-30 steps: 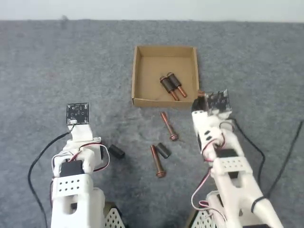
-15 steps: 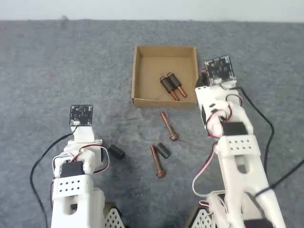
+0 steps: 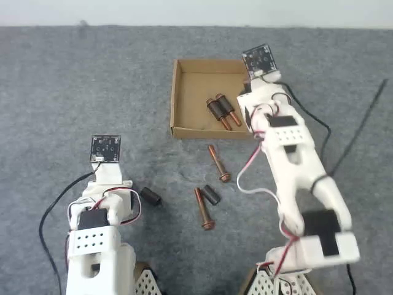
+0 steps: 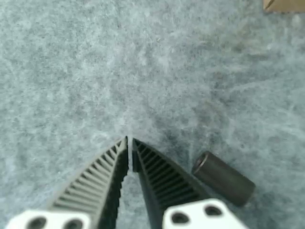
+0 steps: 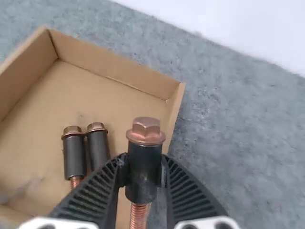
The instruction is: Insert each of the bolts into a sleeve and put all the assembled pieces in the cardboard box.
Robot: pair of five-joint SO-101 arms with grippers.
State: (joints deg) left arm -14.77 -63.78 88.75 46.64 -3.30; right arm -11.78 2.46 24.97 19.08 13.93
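My right gripper (image 5: 143, 164) is shut on an assembled piece (image 5: 144, 162), a copper bolt in a black sleeve, held over the right side of the cardboard box (image 5: 114, 67). Two assembled pieces (image 5: 74, 157) (image 5: 97, 148) lie side by side in the box (image 3: 184, 98). On the carpet in front of the box lie two loose bolts (image 3: 218, 163) (image 3: 204, 209) and two black sleeves (image 3: 150, 196) (image 3: 211, 195). My left gripper (image 4: 129, 140) is shut and empty, low over the carpet, with one sleeve (image 4: 223, 178) just beside it.
Grey carpet covers the table. The right arm (image 3: 279, 135) stretches forward along the box's right wall. The left arm (image 3: 101, 203) stands at the near left. A white wall edge runs along the far side.
The right arm has stretched forward and swung left, carrying the assembled piece from beside the box's near right corner to above its right side. The left arm has barely moved.
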